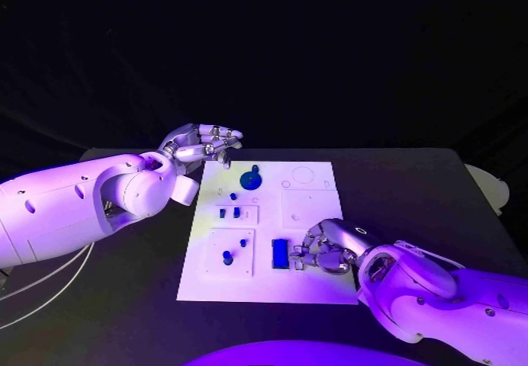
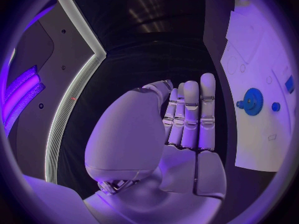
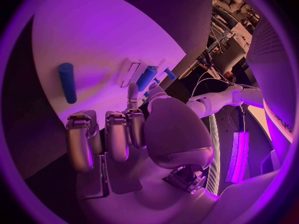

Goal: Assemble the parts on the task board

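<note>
Left robot hand (image 1: 202, 145) hovers above the far left corner of the board (image 1: 313, 229), fingers partly curled, thumb apart, nothing in it. Left wrist view: fingers (image 2: 190, 115) straight and pressed side by side, palm bare, hand off the board's edge.

Right robot hand (image 1: 328, 245) hovers above the board's near right part, fingers curled down toward the plate just beside the bar (image 1: 281, 253). Can't tell if it holds anything. Right wrist view: fingers (image 3: 117, 134) bent over the white plate, a blue cylinder (image 3: 67, 82) lying flat and apart from them, more blue pieces further on by a raised outline.

Board: white rectangular plate, long axis running away from the robot, centred on the black surface (image 1: 418, 198). Outlined square recesses and small circles on it.

Parts, all blue:
- gear (image 1: 252, 180), round and toothed, near the far left, a small knob just beside it. Left wrist view shows the teeth clearly (image 2: 253, 101).
- small pegs (image 1: 228, 213) in the left middle square, upright as far as I can tell.
- two more pegs (image 1: 229, 258) in the near left square.
- bar, long and rectangular, lying flat along the board's length, near centre.
</note>
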